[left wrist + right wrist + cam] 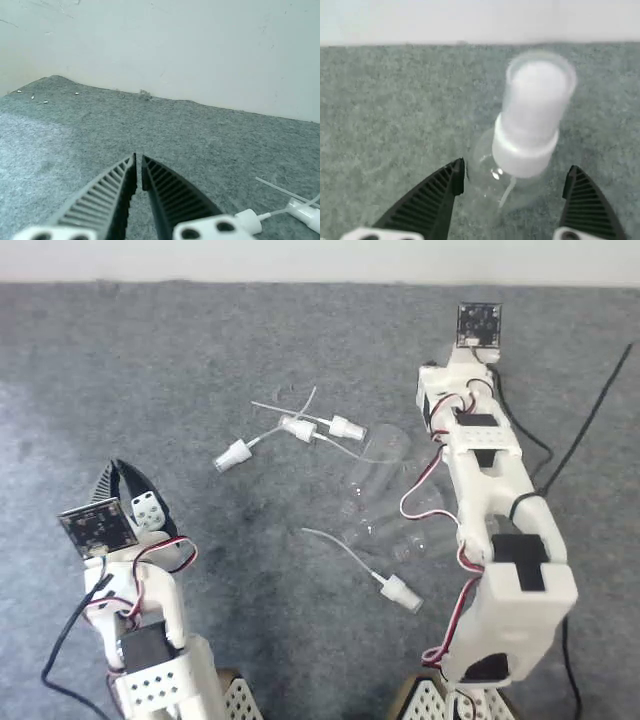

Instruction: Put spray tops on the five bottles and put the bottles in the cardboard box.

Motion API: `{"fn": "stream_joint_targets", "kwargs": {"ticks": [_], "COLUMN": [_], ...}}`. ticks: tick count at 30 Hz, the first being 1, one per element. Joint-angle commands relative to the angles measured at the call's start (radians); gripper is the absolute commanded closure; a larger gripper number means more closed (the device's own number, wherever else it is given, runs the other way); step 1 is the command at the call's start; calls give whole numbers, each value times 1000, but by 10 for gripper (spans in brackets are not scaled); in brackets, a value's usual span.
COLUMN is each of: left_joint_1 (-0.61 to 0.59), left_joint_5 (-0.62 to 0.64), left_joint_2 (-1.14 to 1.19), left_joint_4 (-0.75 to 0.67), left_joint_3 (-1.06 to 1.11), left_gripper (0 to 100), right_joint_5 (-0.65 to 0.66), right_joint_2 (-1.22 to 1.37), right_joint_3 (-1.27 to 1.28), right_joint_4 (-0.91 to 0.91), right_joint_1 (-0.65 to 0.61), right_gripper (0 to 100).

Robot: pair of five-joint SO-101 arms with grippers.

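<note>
The right gripper (516, 170) hangs with its jaws released, one on either side of a clear bottle (530, 132). The bottle already wears a spray top, appears to stand on the grey counter (200, 360) near the far wall, and touches neither jaw. The closing looks like the riskiest step. The bottle's body lies closer to one jaw than the other, so that jaw would probably meet it first and tip or skid it away, since it looks light and empty. A grip taken high on the top rather than on the body could also pull the top loose if it is only pressed on. The left gripper (139, 161) has its jaws clenched on nothing, well apart from the rest. The bare bottles (384, 445) and loose spray tops (347, 426) lie just beside the right arm. A low carry back over them could scatter the round bottles or bend the thin tubes.
</note>
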Motion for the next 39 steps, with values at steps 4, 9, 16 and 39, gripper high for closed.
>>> {"fn": "stream_joint_targets", "kwargs": {"ticks": [4,9,16,39], "left_joint_1": [0,0,0,-2], "left_joint_5": [-9,-9,-9,-9], "left_joint_2": [-14,-14,-14,-15], "left_joint_4": [2,2,2,2], "left_joint_3": [-12,-12,-12,-12], "left_gripper": [987,987,987,987], "right_joint_5": [-8,-8,-6,-8], "right_joint_2": [-205,-268,-364,-694], "right_joint_3": [63,117,190,252], "right_joint_4": [2,2,2,352], "right_joint_1": [12,10,7,-84], "right_gripper": [708,708,708,801]}}
